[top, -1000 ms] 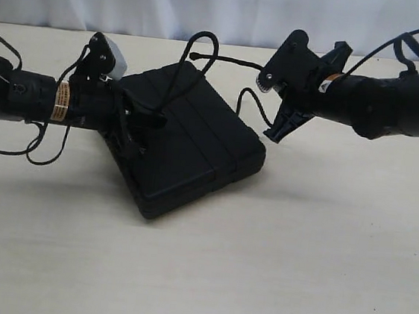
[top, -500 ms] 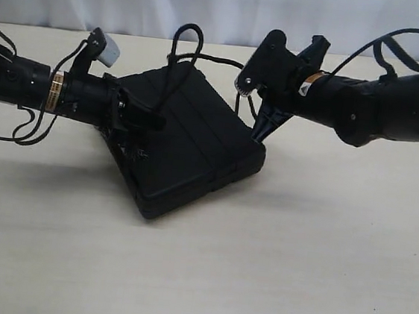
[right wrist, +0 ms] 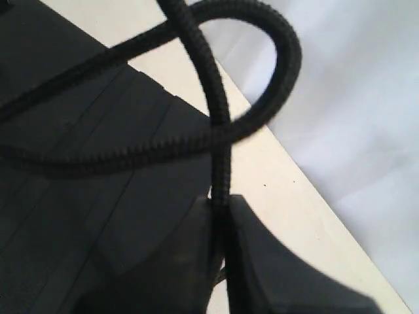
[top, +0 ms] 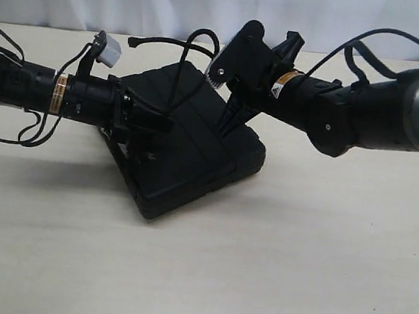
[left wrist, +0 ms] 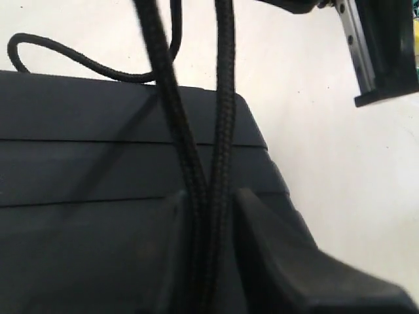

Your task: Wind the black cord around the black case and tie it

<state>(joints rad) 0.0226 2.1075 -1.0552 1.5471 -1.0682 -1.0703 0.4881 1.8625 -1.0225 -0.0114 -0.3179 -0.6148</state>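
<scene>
Two claws, both at the black cord (left wrist: 222,98) — left gripper (left wrist: 206,216) opens around two strands, right gripper (right wrist: 219,216) clamps one, with a loop just past its tips. The black case (top: 187,155) lies right beneath both; knot (seemingly half-formed) not yet tied.

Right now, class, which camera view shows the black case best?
The exterior view: nearly the whole black case shows, lying on the table. The left wrist view shows only one grooved corner of it; the right wrist view shows only a close patch.
</scene>
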